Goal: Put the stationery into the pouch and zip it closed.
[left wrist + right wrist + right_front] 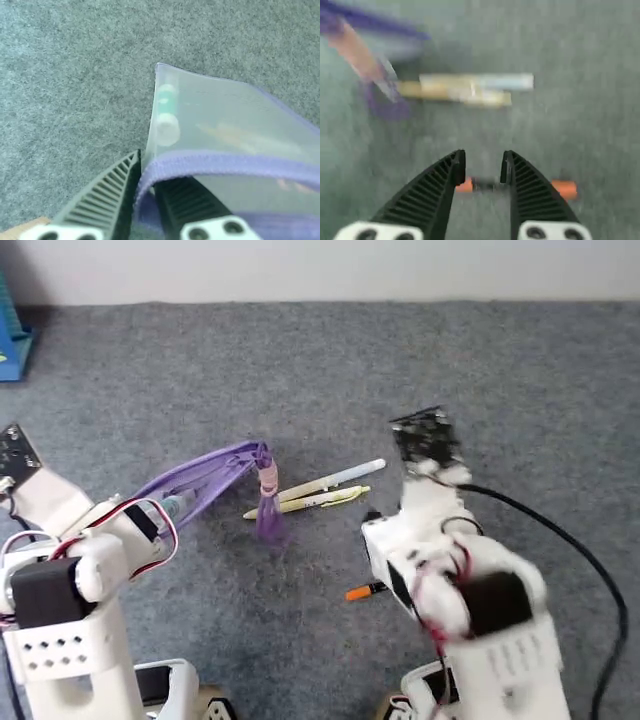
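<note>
A translucent purple-edged pouch [205, 475] hangs off the carpet, with my left gripper [170, 508] shut on one end of it. The left wrist view has the fingers [110, 190] pinching the purple rim of the pouch [225, 135], and a white and green pen [165, 107] lies inside. A pale pen [340, 478] and a yellow pen [310, 500] lie side by side on the carpet. My right gripper [482, 157] is open, low over an orange marker [565, 189] that runs crosswise behind its fingers. In the high view the orange marker [362, 591] lies beside my right gripper [378, 565].
A pink strap [268, 478] and a purple tassel [270, 522] dangle from the pouch's far end, close to the two pens. Grey carpet [450, 360] covers the whole surface. A black cable [590, 560] trails from the right arm. A blue object [10, 340] sits at the far left edge.
</note>
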### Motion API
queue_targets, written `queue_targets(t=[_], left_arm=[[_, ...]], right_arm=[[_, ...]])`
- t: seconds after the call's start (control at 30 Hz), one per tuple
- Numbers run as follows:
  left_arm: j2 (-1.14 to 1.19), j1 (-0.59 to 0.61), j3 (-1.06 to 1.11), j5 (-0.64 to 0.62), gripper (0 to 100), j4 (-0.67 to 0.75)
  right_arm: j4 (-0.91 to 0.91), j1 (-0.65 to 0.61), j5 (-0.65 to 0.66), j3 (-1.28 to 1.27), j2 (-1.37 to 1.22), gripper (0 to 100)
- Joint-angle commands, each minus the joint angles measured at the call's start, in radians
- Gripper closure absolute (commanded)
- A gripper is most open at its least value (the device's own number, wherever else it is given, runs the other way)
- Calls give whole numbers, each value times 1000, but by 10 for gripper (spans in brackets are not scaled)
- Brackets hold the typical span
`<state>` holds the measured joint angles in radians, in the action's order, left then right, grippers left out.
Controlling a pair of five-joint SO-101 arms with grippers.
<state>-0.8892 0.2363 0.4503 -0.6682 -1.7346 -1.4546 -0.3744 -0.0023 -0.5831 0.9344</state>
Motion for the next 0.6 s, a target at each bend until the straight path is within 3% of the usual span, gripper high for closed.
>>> queue_targets(t=[0.0, 0.17, 0.37, 0.57], left_arm=[[-9, 6, -42, -12, 989, -17], [-9, 6, -42, -12, 989, -17], [-9, 8, -42, -12, 989, -17], [-9, 11, -42, -12, 989, -17]], right_arm=[[-94, 28, 83, 3, -159, 876], [-120, 15, 215, 3, -383, 864], [-110, -50, 408, 3, -490, 705], [2, -143, 508, -130, -529, 702]])
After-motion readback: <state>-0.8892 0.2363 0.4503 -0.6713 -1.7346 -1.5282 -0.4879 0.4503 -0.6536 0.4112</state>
